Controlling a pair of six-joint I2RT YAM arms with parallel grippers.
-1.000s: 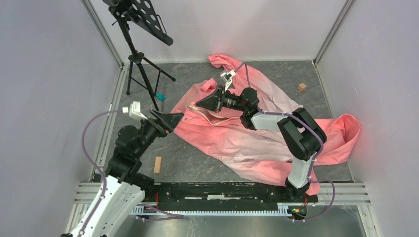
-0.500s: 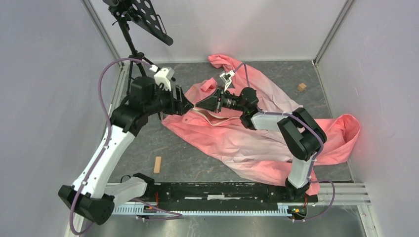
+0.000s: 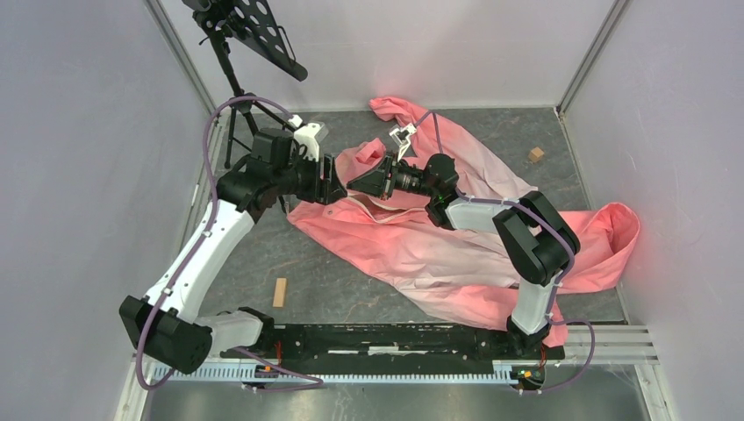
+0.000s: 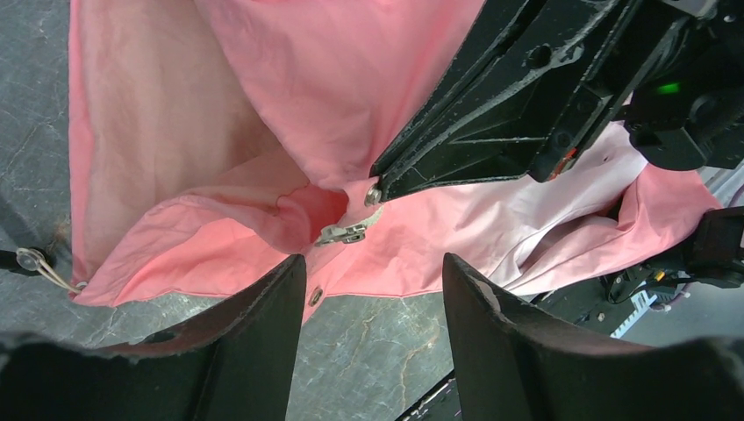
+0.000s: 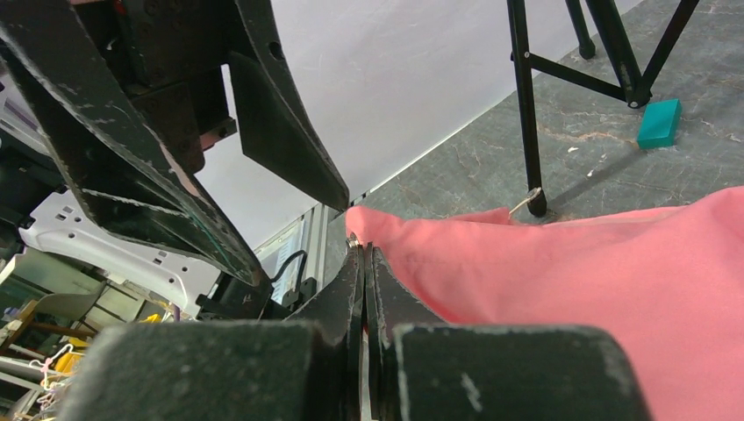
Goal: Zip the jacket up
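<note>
The salmon-pink jacket (image 3: 439,241) lies crumpled across the grey floor, one sleeve running to the right wall. My right gripper (image 3: 353,187) is shut on the jacket's front edge and holds it lifted; in its wrist view (image 5: 362,250) pink cloth (image 5: 561,263) hangs from the closed jaws. A metal zipper slider (image 4: 344,233) hangs just below those jaws in the left wrist view. My left gripper (image 3: 340,191) is open, its fingers (image 4: 263,342) apart just in front of the slider and the right gripper's tips, not touching the jacket (image 4: 333,79).
A black tripod stand (image 3: 250,114) with a perforated plate stands at the back left, close behind the left arm. A small teal block (image 5: 658,123) lies by its foot. A wooden block (image 3: 280,292) lies front left, another (image 3: 535,154) at the back right.
My left arm has swung from the near left up and forward, bringing its open gripper to the right gripper's tips. The right arm and the jacket have stayed still.
</note>
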